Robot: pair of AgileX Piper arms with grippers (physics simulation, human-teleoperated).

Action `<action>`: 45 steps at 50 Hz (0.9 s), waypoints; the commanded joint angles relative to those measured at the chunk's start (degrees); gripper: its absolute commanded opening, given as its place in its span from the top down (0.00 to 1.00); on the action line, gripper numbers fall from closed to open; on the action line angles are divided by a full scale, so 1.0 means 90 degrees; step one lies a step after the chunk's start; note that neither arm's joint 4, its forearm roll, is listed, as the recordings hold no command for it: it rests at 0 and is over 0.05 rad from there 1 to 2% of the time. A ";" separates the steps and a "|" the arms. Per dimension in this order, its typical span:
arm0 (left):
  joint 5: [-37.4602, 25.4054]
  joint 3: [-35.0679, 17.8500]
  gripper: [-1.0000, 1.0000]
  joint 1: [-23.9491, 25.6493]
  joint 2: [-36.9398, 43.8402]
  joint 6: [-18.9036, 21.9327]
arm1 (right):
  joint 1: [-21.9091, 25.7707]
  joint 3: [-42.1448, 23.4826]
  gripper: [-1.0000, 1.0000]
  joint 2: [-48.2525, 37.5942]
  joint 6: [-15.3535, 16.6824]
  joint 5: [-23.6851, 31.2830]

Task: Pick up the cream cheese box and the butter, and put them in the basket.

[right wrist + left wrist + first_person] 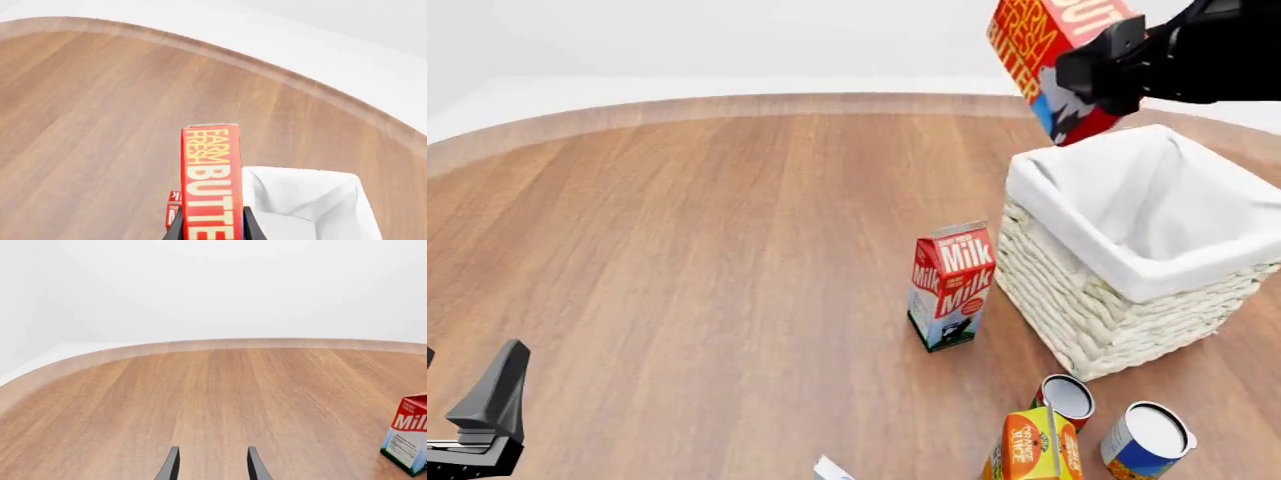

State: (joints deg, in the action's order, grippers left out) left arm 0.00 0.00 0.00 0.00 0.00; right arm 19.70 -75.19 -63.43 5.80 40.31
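One red oblong butter box (1052, 55) is clamped between the right fingers (213, 227); centre it over the white wicker basket (1121, 335) below them before releasing. Left fingers (212, 465) spread, empty.

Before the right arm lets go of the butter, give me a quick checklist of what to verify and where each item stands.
1. Right gripper shut on the butter: ok.
2. Butter lifted above the basket rim: ok.
3. Butter centred over the opening: not ok; it hangs near the far left corner.
4. Basket interior free of objects: ok, only white lining shows.
5. Milk carton clear of the drop path: ok, it stands beside the basket.
6. Left gripper open and away: ok.
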 commanded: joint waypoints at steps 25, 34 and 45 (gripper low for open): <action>0.0000 0.0000 0.00 0.0000 0.0000 0.0000 | -0.1564 0.0011 1.00 0.0029 -0.1579 -0.0022; 0.0000 0.0000 0.00 0.0000 0.0000 0.0000 | -0.1727 0.0252 1.00 0.0057 -0.1643 -0.0200; 0.0000 0.0000 0.00 0.0000 0.0000 0.0000 | -0.1739 0.0331 1.00 0.0035 -0.1819 -0.0158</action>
State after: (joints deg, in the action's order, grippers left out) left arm 0.00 0.00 0.00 0.00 0.00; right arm 4.48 -72.20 -63.48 -7.88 39.07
